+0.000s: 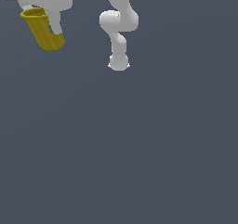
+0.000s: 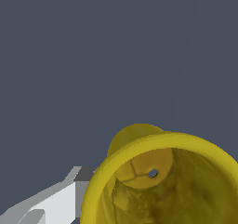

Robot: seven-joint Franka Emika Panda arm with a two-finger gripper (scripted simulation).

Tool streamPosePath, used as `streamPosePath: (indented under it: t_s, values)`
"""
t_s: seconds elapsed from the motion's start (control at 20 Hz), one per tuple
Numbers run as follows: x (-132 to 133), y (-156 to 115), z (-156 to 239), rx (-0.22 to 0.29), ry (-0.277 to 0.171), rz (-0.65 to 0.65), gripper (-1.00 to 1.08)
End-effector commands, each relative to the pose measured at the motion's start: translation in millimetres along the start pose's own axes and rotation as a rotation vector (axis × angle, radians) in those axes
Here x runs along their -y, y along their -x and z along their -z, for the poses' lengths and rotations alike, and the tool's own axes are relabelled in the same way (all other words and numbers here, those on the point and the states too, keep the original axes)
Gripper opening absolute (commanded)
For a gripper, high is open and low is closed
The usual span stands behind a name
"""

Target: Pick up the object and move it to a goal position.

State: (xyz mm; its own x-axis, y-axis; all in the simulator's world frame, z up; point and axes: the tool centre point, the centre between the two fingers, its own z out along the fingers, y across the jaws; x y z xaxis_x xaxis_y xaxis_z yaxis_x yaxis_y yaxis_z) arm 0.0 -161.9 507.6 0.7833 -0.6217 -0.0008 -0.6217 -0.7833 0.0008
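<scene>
At the exterior view's upper left, the white gripper [image 1: 44, 14] is getting cut off by the frame edge, so most of it is hidden. It's gripping the mustard-yellow cup [image 1: 44, 30] up near the rim, one finger [image 1: 56, 25] running down its side. The cup is hanging tilted, open rim up, base pointing down-right. Further right, the arm's base [image 1: 118, 62] is sitting well apart.

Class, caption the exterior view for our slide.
Gripper holding a tilted yellow cup at the view's upper left.
</scene>
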Motion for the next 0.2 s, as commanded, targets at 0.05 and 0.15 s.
streamPosePath:
  t_s: [0.05,0.15]
  values:
    - [0.0,-0.9,2.9,-0.001,-0.001,0.0,-1.0]
    - [0.1,-1.0,2.9,-0.001,-0.001,0.0,-1.0]
